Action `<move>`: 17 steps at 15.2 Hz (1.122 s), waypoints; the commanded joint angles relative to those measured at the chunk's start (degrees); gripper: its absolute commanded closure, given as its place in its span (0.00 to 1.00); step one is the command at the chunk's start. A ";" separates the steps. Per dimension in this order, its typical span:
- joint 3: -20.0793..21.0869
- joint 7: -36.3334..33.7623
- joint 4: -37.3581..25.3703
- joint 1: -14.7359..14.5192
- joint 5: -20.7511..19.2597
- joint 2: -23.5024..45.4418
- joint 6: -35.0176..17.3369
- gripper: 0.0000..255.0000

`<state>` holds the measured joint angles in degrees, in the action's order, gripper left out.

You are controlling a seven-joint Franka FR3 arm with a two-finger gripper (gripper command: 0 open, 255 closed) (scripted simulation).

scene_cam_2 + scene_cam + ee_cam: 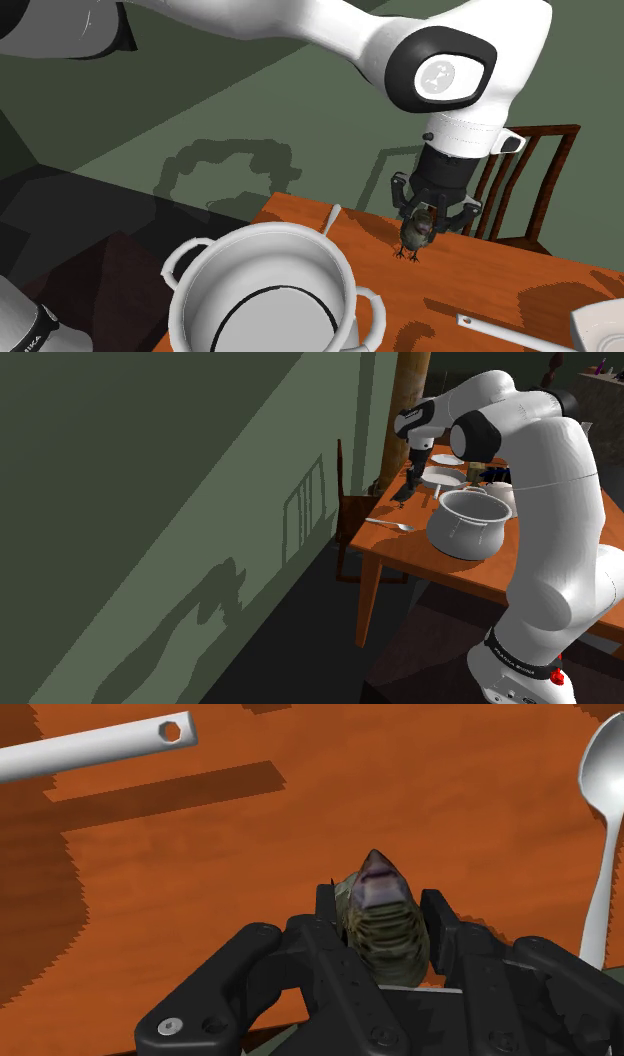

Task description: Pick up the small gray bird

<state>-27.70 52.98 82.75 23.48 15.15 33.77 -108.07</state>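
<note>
Over the orange table (500,270), the gripper (421,222) clasped the bird (416,236).
Its two fingers (438,916) pressed the bird's sides; a spoon (603,774) lay near.

1. A home's dining corner — a wooden table (415,557) stands by a plain green wall (150,482).
2. A wooden chair (540,131) is drawn up to it.
3. On the table are a pot (468,524), a plate (447,459) and a spoon (392,525) — ordinary household tableware.

Dim light throws hard, jagged-edged shadows across wall (150,472) and table (400,552).
</note>
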 commanded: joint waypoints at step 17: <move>-0.79 -1.08 -8.15 0.53 -1.34 -2.33 10.23 1.00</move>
<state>-28.47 51.94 75.15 23.92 13.82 31.40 -98.35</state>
